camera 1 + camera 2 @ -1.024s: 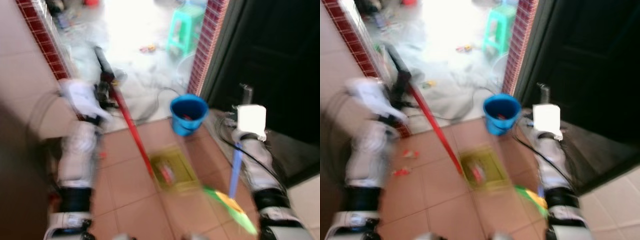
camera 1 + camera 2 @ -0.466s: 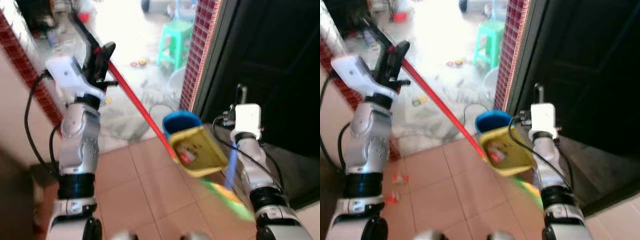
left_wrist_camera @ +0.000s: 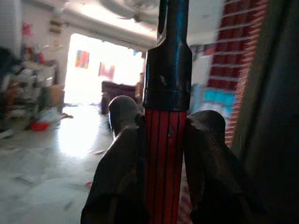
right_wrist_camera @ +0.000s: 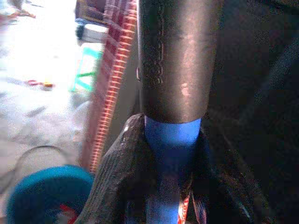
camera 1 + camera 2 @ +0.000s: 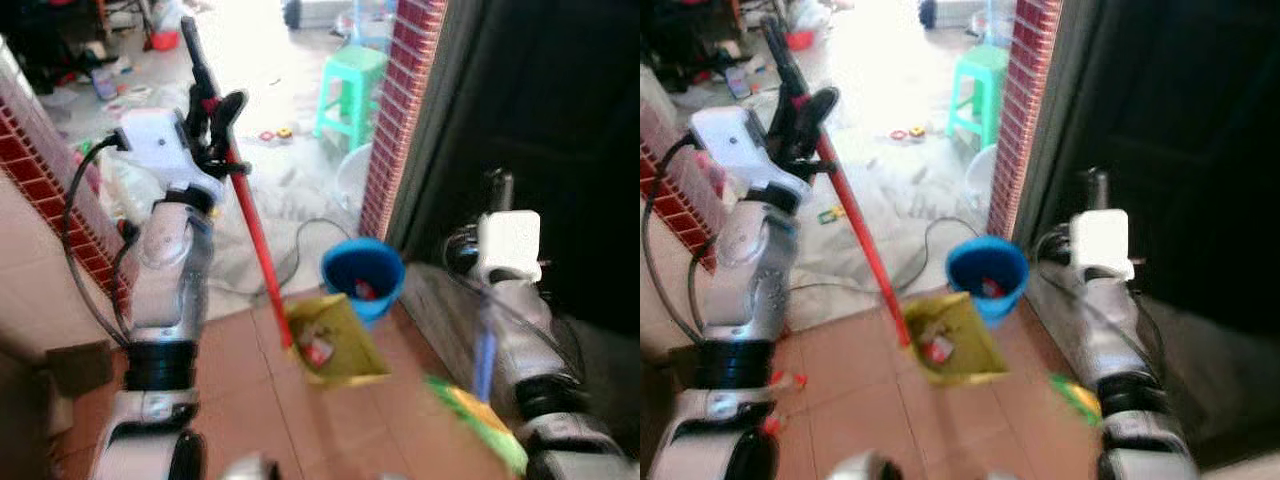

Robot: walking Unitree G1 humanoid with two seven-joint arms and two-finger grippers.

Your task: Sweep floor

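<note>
Terracotta tile floor [image 5: 250, 410] by a brick doorway. Emptying step: left pincer [image 5: 222, 120] clamped on dustpan [image 5: 335, 342], raised beside blue bucket [image 5: 362, 276]; right pincer [image 4: 163, 163] clamped on broom [image 5: 478, 405]. Next, probably: carry pan over bucket, tip.

— What stands ahead of me on the tiles?
— A blue bucket [image 5: 362, 275] at the foot of the red brick pillar [image 5: 398, 110], something red inside it.
— And past the pillar?
— I see a green stool [image 5: 349, 88] on the pale floor [image 5: 270, 60], a dark cable [image 5: 300, 235] curling near the bucket, and small toys [image 5: 272, 133] scattered about.
— On my right?
— A dark door [image 5: 540, 120].
</note>
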